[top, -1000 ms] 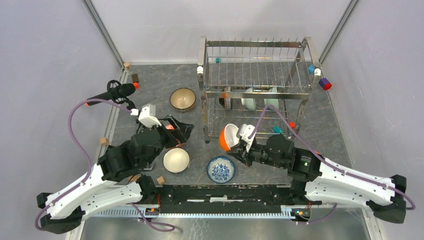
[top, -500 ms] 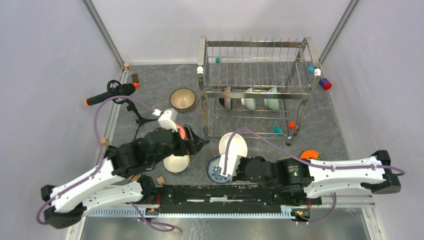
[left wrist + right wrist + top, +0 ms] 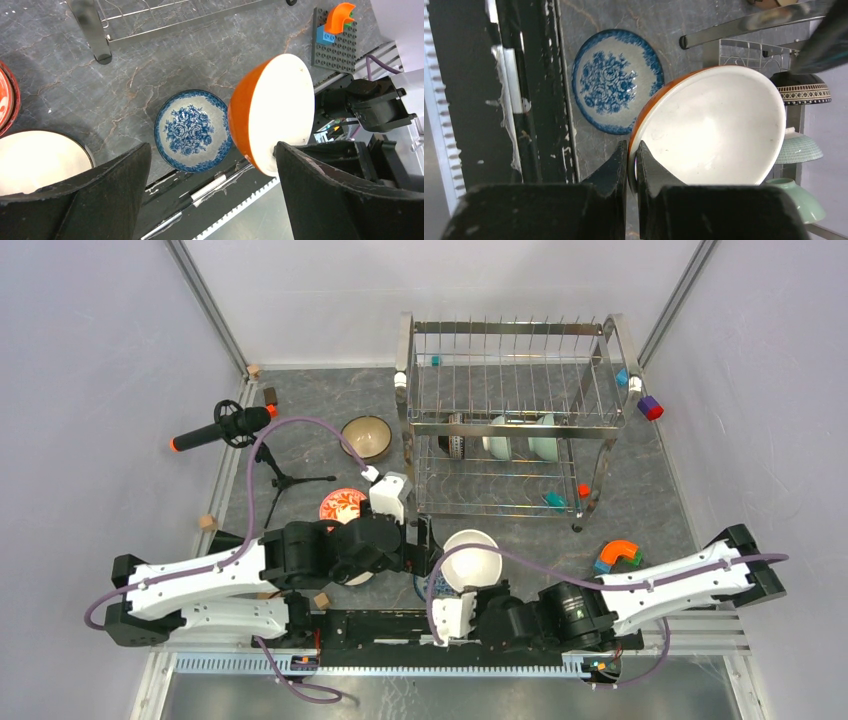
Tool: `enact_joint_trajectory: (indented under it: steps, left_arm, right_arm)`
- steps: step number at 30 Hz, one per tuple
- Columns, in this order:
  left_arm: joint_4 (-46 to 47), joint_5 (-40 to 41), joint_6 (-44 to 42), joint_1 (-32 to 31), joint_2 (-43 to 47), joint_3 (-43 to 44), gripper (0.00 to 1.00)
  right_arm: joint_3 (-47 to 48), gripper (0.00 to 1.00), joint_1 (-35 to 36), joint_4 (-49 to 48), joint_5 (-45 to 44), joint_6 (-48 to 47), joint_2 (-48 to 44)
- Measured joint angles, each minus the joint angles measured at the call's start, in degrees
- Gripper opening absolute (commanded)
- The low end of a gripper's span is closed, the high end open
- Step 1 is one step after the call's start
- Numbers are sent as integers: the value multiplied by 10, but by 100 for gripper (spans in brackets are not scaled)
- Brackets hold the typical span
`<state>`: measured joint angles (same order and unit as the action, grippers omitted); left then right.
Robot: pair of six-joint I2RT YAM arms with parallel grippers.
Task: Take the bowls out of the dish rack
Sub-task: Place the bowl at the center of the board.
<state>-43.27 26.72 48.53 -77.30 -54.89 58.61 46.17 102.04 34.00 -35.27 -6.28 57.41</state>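
My right gripper (image 3: 462, 587) (image 3: 633, 165) is shut on the rim of an orange bowl (image 3: 472, 558) (image 3: 719, 127) (image 3: 272, 112) with a white inside. It holds the bowl tilted above the table's near edge, beside a blue-and-white bowl (image 3: 192, 130) (image 3: 616, 82) lying flat. My left gripper (image 3: 425, 545) (image 3: 212, 150) hovers open over the blue-and-white bowl, holding nothing. The dish rack (image 3: 510, 350) stands at the back with three bowls on its lower tier: a dark patterned one (image 3: 455, 436) (image 3: 801, 90), a pale one (image 3: 497, 437) and a pale green one (image 3: 545, 437).
A red patterned bowl (image 3: 340, 503), a tan bowl (image 3: 366, 437) and a cream bowl (image 3: 35, 160) sit on the table to the left. A small tripod with a black handle (image 3: 220, 427) stands far left. A studded plate with an orange arch (image 3: 620, 555) (image 3: 335, 30) lies right.
My right arm has carried the orange bowl from the rack's front toward the near edge. My left arm has swung right to the middle, uncovering the red bowl.
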Motion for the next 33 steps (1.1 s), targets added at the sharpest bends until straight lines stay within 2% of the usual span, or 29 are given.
enact_joint_trajectory:
  steps: [5, 11, 18, 33]
  left_arm:
    - [-10, 8, -2, -3, -19, 6, 97]
    - [-22, 16, -2, -25, -98, 20, 90]
    - [-38, 19, -2, -44, -150, 27, 74]
    - [-42, 47, 2, -70, -236, 71, 34]
  right_arm:
    - [2, 0, 34, 24, -12, 1, 38]
    - [15, 0, 57, 35, -14, 1, 63]
    - [25, 0, 60, 34, -14, -7, 76]
    - [34, 0, 62, 39, -8, -15, 90]
